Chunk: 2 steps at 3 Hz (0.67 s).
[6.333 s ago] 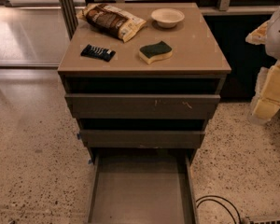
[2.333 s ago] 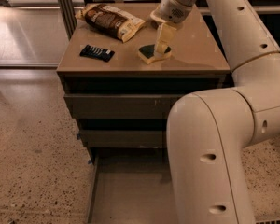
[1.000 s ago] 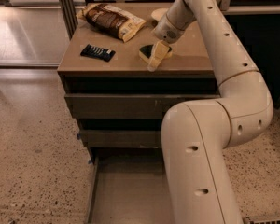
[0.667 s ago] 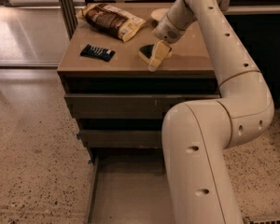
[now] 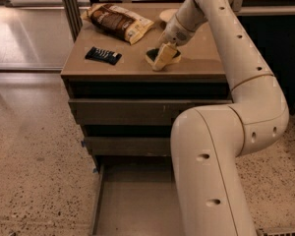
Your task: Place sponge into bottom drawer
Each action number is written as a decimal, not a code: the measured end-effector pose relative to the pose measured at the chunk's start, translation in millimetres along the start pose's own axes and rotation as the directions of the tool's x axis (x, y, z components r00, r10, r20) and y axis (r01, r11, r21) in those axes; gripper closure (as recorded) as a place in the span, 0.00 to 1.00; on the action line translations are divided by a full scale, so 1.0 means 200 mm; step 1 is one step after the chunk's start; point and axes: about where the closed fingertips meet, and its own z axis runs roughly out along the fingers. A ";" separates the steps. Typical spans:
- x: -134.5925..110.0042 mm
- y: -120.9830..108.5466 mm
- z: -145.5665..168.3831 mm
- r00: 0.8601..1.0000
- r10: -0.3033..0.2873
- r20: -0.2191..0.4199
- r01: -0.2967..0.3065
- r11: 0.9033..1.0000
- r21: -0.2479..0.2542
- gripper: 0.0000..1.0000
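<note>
— Where do we find the sponge point(image 5: 152, 54)?
— On the bench point(image 5: 199, 65), near its front edge. The end effector point(image 5: 163, 57) sits right on it; we cannot tell whether it pinches.
— And the bottom drawer point(image 5: 130, 205)?
— Pulled out, partly behind the arm point(image 5: 246, 82).
— Any writing?
— The black wrapped bar point(image 5: 103, 55) carries pale print, too small for us to read.

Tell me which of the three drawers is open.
The bottom drawer, pulled out over the floor; the top drawer and middle drawer are shut. The gripper is at the sponge on the cabinet.
</note>
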 end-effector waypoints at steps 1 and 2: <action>0.00 0.00 0.00 1.000 0.000 0.000 0.000 1.000 0.000 0.64; -0.04 0.00 0.00 0.999 -0.031 0.036 0.031 1.000 0.006 0.88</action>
